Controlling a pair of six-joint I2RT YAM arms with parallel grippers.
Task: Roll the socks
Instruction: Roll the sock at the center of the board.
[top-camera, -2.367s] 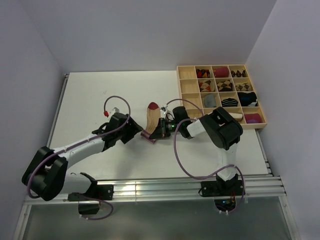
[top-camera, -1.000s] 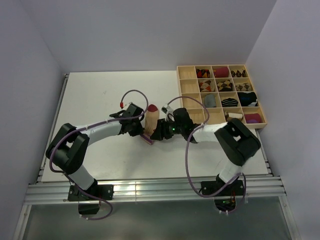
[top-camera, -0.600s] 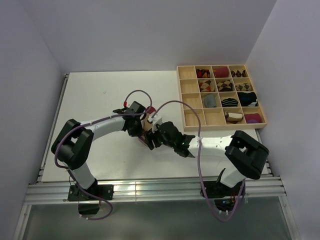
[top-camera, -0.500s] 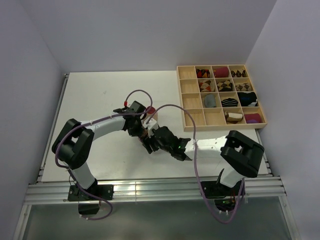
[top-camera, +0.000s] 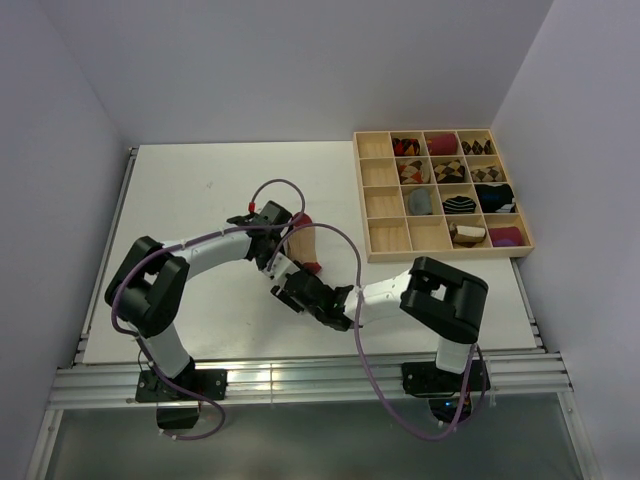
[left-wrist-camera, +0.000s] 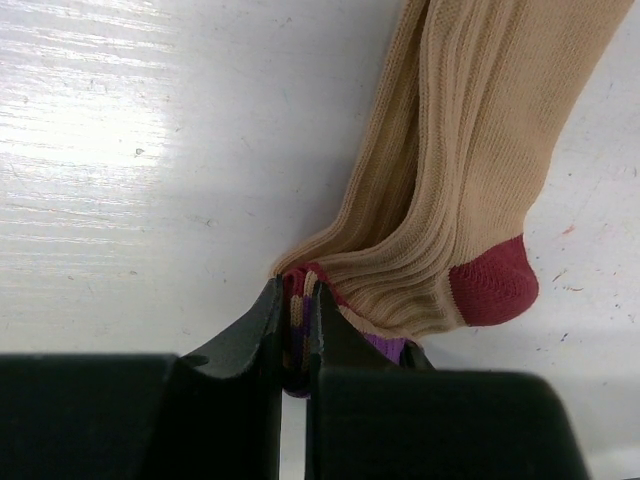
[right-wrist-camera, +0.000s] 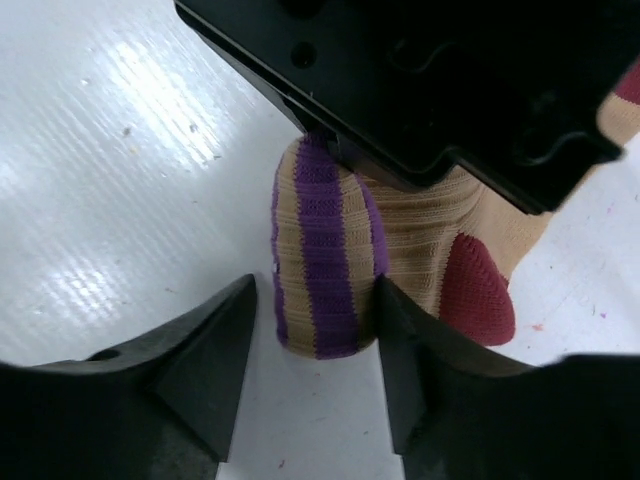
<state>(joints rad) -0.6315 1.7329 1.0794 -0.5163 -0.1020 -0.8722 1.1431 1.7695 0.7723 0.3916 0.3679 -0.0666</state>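
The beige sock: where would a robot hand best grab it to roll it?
The striped cuff, approached from the near side. It bunches up off the table while the leg lies flat. The left hand pinches it; the right hand, fingers open, straddles it.

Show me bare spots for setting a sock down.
Bare table far-left, between back wall and left arm; also right, between tray and near edge. The tray's left column is empty. Crowded: the middle, left hand and right hand at the beige sock.
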